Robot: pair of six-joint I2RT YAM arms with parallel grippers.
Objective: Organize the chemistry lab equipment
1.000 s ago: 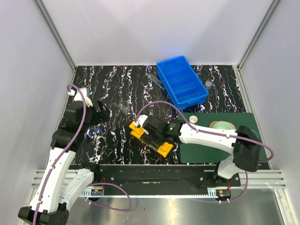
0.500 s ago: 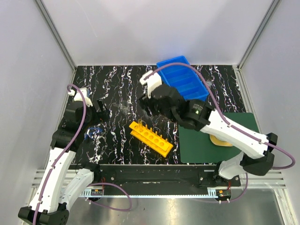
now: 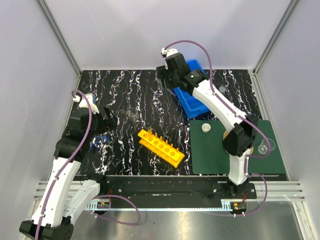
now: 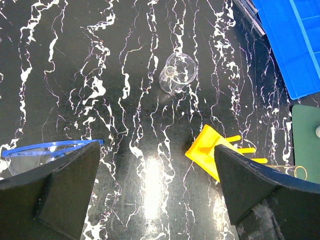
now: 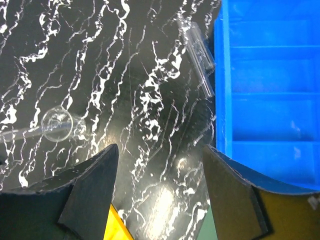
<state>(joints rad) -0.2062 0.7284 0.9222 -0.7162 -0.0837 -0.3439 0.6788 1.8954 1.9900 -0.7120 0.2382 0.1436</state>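
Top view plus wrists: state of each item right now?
Left gripper: open, empty.
Right gripper: open, empty.
Blue bin: compartments in view empty.
Glass tubes: lying flat beside bin, outside it.
Round flask: on its side.
Yellow rack: most holes empty.
White round piece: on green mat.

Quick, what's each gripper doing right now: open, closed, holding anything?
Left gripper: open wide, holding nothing.
Right gripper: open, holding nothing.
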